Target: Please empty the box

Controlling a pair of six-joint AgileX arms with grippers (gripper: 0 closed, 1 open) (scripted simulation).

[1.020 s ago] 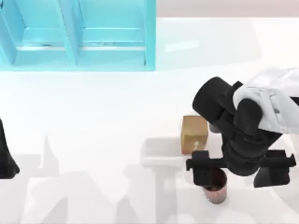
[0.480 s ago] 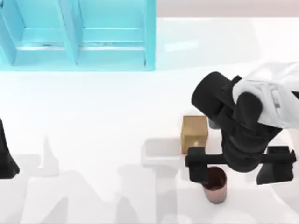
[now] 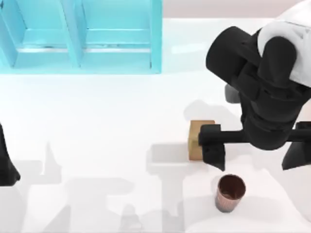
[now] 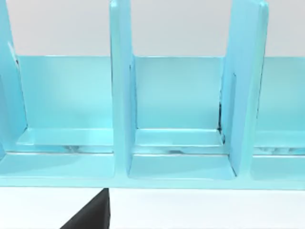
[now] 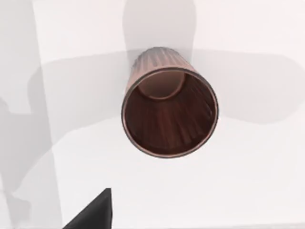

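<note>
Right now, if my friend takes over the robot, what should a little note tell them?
Right gripper: up above the table at the right side, to the right of the tan block, holding nothing.
Left arm: parked at the left edge.
Brown cup: standing upright on the white table, in front of the block, nothing inside it.
Blue box: at the far left of the table; the compartments visible in the left wrist view look bare.
Done: cup and block are out on the table.
Left: check the remaining compartments.
</note>
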